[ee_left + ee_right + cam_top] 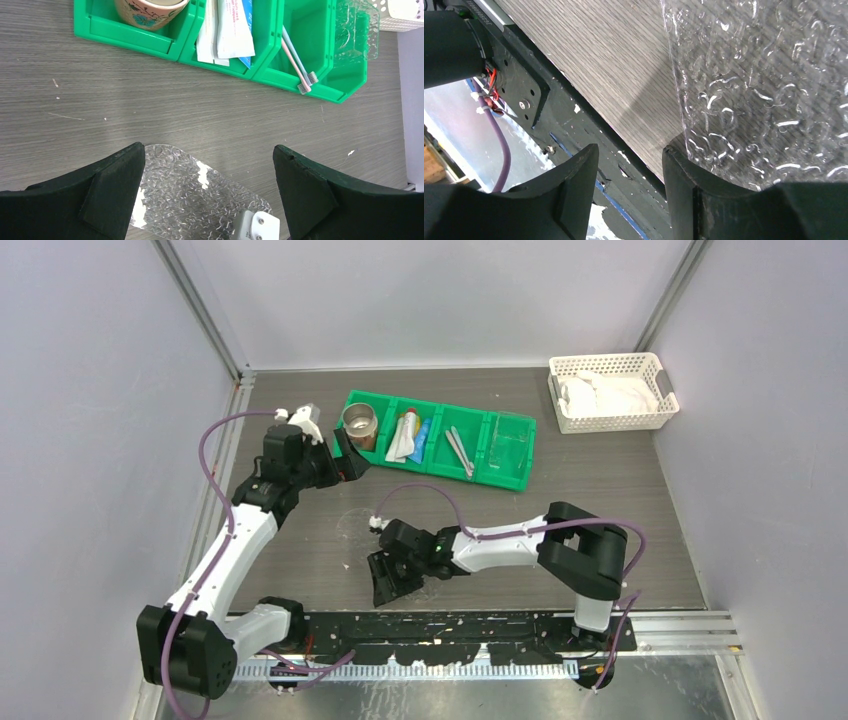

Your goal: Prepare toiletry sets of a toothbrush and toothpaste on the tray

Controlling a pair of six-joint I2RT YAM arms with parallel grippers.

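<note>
Jaws on the left gripper [208, 150] stand wide with nothing between them, hanging over the worktop [150, 110] a little short of the green bin [140, 42]. Right gripper [630, 149]: jaws part-open, gap empty. One finger [694, 200] meets the edge of the tray [749, 75]; over or under it, cannot tell. Tray lies flat on the worktop near the front edge, nothing on it, well apart from the bin. Likely reason: right arm steadies or nudges it within reach of both arms. Toothbrushes [297, 60], pink and grey, lie side by side in the bin's third compartment. Toothpaste [232, 30] tubes in the second, next to a cup [150, 10]. Judgement: no set started; left arm looks placed for a first pick from the bin
</note>
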